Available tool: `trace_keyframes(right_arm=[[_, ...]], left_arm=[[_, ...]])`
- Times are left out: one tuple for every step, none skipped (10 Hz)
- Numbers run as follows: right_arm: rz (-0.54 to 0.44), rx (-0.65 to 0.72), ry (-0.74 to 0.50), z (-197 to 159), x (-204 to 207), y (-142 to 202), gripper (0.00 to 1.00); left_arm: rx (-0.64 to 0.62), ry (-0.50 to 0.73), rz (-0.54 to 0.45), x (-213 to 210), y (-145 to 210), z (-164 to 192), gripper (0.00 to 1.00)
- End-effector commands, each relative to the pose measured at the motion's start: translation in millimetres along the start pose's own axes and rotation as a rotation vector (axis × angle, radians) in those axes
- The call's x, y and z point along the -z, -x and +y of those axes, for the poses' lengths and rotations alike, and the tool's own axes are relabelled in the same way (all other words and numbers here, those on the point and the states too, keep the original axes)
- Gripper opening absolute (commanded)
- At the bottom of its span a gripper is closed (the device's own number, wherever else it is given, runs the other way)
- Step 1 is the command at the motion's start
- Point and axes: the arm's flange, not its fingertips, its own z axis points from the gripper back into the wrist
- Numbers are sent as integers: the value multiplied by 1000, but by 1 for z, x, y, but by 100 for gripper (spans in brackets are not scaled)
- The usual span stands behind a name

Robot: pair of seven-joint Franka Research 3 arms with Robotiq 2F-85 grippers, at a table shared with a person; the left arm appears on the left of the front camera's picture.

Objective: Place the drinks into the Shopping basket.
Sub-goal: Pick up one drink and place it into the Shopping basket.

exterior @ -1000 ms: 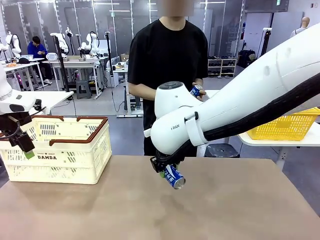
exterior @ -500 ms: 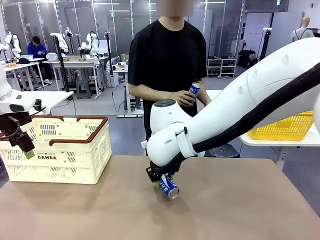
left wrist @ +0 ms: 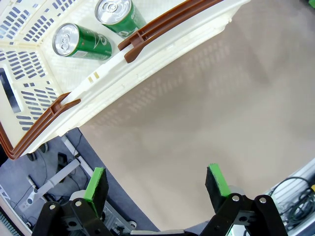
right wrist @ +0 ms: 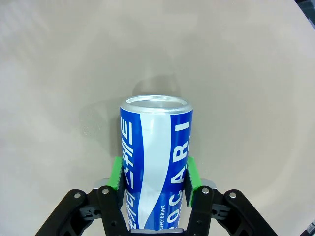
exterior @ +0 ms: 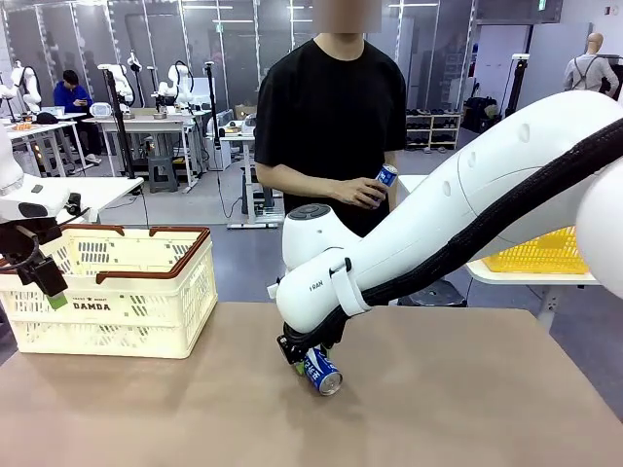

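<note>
My right gripper (exterior: 306,362) is shut on a blue can (exterior: 321,372) with white print, held tilted just above the table's middle; in the right wrist view the blue can (right wrist: 156,162) fills the space between the green pads (right wrist: 116,173). The cream Shopping basket (exterior: 107,292) with brown-red rim stands at the left; two green cans (left wrist: 83,41) lie inside it. My left gripper (exterior: 51,284) hangs open at the basket's left end, and its open fingers (left wrist: 97,183) frame bare table in the left wrist view. The person's hand holds another blue can (exterior: 384,182).
The person stands at the far side behind the table (exterior: 467,409). A yellow mesh basket (exterior: 545,251) sits on a side table at the right. My right arm's white forearm (exterior: 467,214) spans the right half of the scene.
My right gripper has carried the blue can leftwards and lower, toward the basket. The person's hand with the other can has shifted a little. The left arm has not moved.
</note>
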Motion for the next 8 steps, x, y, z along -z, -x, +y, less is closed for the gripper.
trace_keyframes(right_arm=[[10,-10,16,2,2,-7,38],[15,-16,24,2,1,-6,77],[9,-17,32,2,-2,-6,77],[1,-20,39,1,-6,-6,97],[-5,-25,43,0,-10,-5,79],[-5,-33,51,0,-15,-2,100],[-2,-31,62,-1,-23,2,99],[3,-43,91,-2,-35,9,99]], left_arm=[[-12,-6,-1,-1,-1,-1,100],[-12,-6,-1,-1,-1,-1,100],[-12,-6,-1,-1,-1,-1,100],[-12,-6,-1,-1,-1,-1,100],[-12,-6,-1,-1,-1,-1,100],[-12,-6,-1,-1,-1,-1,100],[-12,-6,-1,-1,-1,-1,100],[-12,-6,-1,-1,-1,-1,100]])
